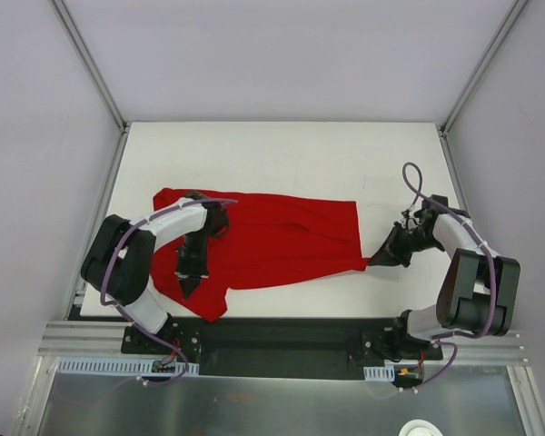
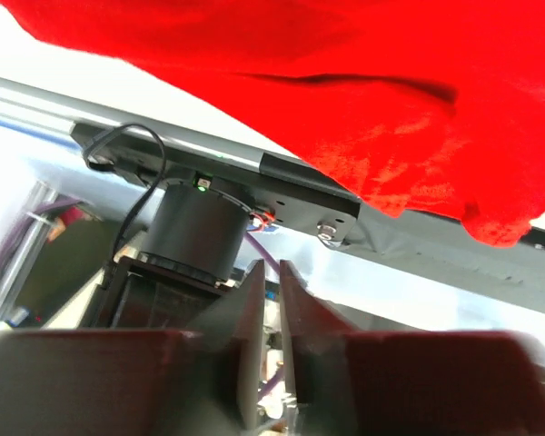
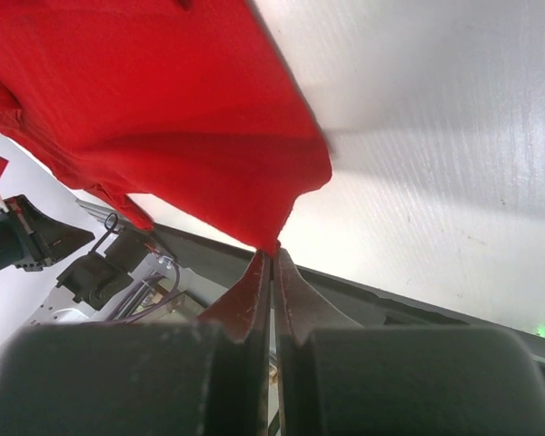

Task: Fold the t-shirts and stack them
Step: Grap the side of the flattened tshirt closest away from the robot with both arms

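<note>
Early days: the red t-shirt lies spread and unfolded across the middle of the table, the right fingers pinching its corner near the table's near-right edge and the left fingers barely parted on nothing, so every fold is left to do.

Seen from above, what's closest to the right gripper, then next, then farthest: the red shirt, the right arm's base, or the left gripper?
1. Bright red fabric t-shirt: its right corner pinched in the right gripper.
2. Right arm's black base: at the table's near edge, right side.
3. Left gripper: far left, over the shirt's other end.
</note>
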`<state>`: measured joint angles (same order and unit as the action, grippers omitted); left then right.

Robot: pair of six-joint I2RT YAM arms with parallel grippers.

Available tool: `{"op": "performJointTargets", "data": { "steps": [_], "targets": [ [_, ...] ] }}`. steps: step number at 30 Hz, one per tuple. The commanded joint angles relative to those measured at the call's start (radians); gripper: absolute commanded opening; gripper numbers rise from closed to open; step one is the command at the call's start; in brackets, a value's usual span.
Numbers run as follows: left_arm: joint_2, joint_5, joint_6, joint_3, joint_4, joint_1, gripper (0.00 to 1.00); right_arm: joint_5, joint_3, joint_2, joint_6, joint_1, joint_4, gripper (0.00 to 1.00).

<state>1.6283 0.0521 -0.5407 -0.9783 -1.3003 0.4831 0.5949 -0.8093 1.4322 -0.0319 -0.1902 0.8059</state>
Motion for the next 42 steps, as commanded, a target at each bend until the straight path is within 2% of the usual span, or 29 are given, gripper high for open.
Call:
{"op": "performJointTargets", "data": {
  "steps": [1,4,6,7,11,24,42],
  "targets": [
    [0.004,-0.018,-0.018,0.023,-0.045,-0.001,0.0,0.031,-0.033,-0.001,0.024,-0.005,0.021,0.01],
    [0.021,-0.024,-0.008,0.018,-0.031,0.002,0.0,0.039,-0.033,0.002,0.024,-0.005,0.019,0.01],
    [0.025,-0.026,-0.007,-0.015,-0.031,0.008,0.15,0.04,-0.031,0.002,0.026,-0.005,0.019,0.01],
    [0.028,-0.04,-0.007,-0.026,-0.03,0.012,0.28,0.04,-0.03,0.005,0.026,-0.005,0.018,0.01],
    [0.071,-0.038,-0.007,-0.088,-0.022,0.04,0.38,0.045,-0.025,0.007,0.026,-0.005,0.012,0.01],
    [0.277,-0.011,0.033,-0.171,0.021,0.11,0.31,0.054,-0.028,0.019,0.026,-0.011,0.009,0.01],
    [0.41,0.052,0.042,-0.194,0.079,0.157,0.28,0.077,-0.036,0.037,0.024,-0.029,0.003,0.01]
  ]
}}
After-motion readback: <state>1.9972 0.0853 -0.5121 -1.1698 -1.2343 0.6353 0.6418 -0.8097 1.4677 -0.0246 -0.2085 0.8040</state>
